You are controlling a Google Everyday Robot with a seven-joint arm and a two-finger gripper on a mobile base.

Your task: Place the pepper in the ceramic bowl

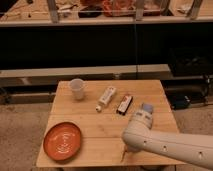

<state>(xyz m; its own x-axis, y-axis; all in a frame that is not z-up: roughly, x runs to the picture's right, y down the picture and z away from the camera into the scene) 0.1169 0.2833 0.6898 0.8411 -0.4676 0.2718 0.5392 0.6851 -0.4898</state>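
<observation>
Although the pincer (126,151) is pressed together, it sits tucked under the wrist of the white arm (165,144) at the near edge of the bench (102,127). Whether it pinches anything cannot be told from this view. The pepper cannot be made out anywhere on the open boards. My judgement is that it lies at or under the pincer, hidden by the wrist, already gripped.

The ceramic bowl (62,141) lies well to the left of the pincer as the camera sees it, near the same front edge, with bare boards between them. It is empty, with only its pale rings showing inside.

Beyond the pincer, toward the back of the bench, a whitish cup (76,88) stands, and a white tube (106,96) lies flat with a dark bar (124,104) beside it. A blue-grey block (147,107) lies just behind the wrist. None of them sits between pincer and bowl.

The task looks to be in its first half at most: the grasp is made, and nothing has been delivered. What is left is to carry the raised pepper on leftward across the bare boards, bring it over the dish and let it go there.
</observation>
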